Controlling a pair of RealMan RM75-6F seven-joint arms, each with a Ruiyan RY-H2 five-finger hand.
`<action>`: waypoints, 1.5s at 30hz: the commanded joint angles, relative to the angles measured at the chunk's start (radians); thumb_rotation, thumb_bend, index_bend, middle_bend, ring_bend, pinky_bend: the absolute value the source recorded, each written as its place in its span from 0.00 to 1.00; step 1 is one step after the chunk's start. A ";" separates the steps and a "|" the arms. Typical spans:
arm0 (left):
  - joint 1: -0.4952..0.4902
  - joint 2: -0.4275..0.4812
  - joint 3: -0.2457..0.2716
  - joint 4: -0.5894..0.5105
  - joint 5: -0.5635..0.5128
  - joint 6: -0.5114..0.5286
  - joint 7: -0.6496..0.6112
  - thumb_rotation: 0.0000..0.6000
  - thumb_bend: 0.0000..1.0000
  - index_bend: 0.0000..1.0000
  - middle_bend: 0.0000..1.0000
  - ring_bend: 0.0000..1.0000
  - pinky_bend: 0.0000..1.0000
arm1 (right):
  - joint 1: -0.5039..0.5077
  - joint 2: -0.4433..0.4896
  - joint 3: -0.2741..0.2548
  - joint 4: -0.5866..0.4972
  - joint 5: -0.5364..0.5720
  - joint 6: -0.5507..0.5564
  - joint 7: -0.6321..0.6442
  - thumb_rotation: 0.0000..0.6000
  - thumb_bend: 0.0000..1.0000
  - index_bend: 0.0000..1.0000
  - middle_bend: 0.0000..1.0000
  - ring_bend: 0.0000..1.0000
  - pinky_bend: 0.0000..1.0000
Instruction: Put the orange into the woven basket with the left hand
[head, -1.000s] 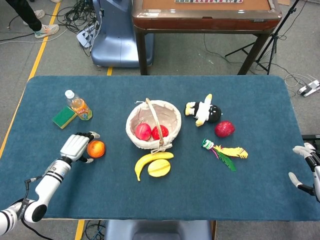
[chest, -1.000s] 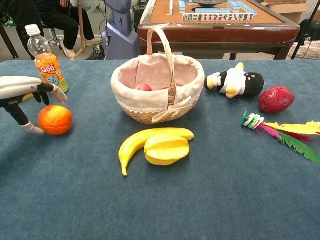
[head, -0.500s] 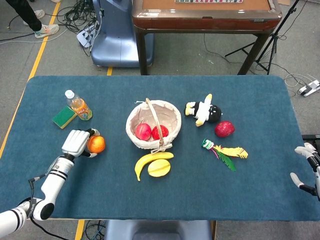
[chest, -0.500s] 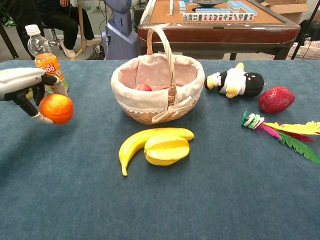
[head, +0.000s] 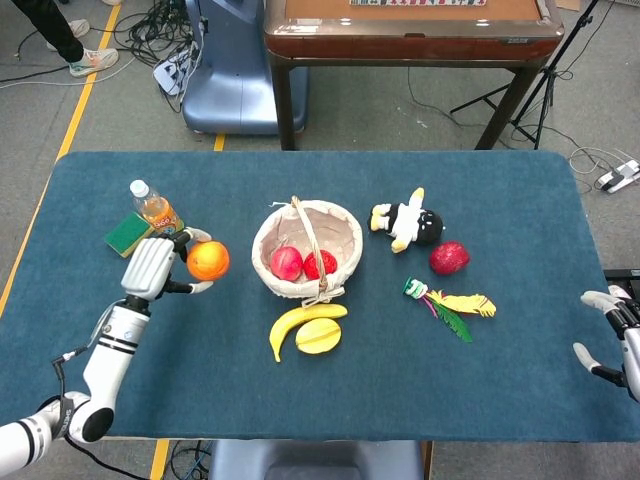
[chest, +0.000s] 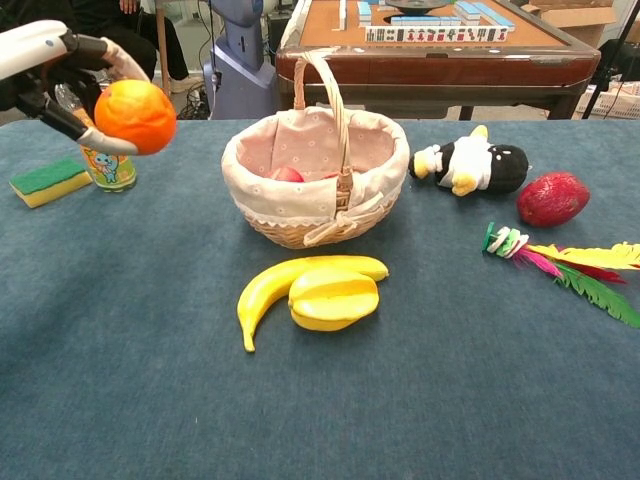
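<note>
My left hand (head: 152, 267) (chest: 45, 62) holds the orange (head: 208, 261) (chest: 136, 116) in the air, well above the blue table and left of the woven basket (head: 345, 262) (chest: 390, 165). The basket has a pale cloth lining, an upright handle, and two red fruits (head: 286, 263) inside. My right hand (head: 612, 327) hovers at the table's far right edge, fingers apart and holding nothing.
A drink bottle (head: 157, 209) (chest: 105, 163) and a green-yellow sponge (head: 128, 234) (chest: 46, 180) lie behind the left hand. A banana (chest: 272, 286) and yellow star fruit (chest: 333, 297) sit in front of the basket. A penguin toy (chest: 472, 165), a red fruit (chest: 551, 198) and a feather shuttlecock (chest: 570, 265) lie to the right.
The left hand has lifted the orange off the table and carried it up and rightward toward the basket. The right hand barely moved.
</note>
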 joint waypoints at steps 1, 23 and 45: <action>-0.026 -0.024 -0.019 -0.006 -0.019 -0.014 0.007 1.00 0.12 0.48 0.53 0.55 0.43 | 0.001 -0.001 -0.001 0.002 0.000 -0.002 0.002 1.00 0.24 0.26 0.27 0.21 0.22; -0.160 -0.137 -0.094 -0.019 -0.219 -0.139 0.077 1.00 0.12 0.39 0.51 0.51 0.43 | -0.017 0.009 -0.004 0.015 0.014 0.010 0.024 1.00 0.24 0.26 0.27 0.21 0.22; -0.073 0.026 0.014 -0.182 -0.261 -0.072 0.241 1.00 0.12 0.07 0.00 0.06 0.28 | -0.018 0.009 -0.001 0.030 0.017 0.006 0.043 1.00 0.24 0.26 0.27 0.21 0.22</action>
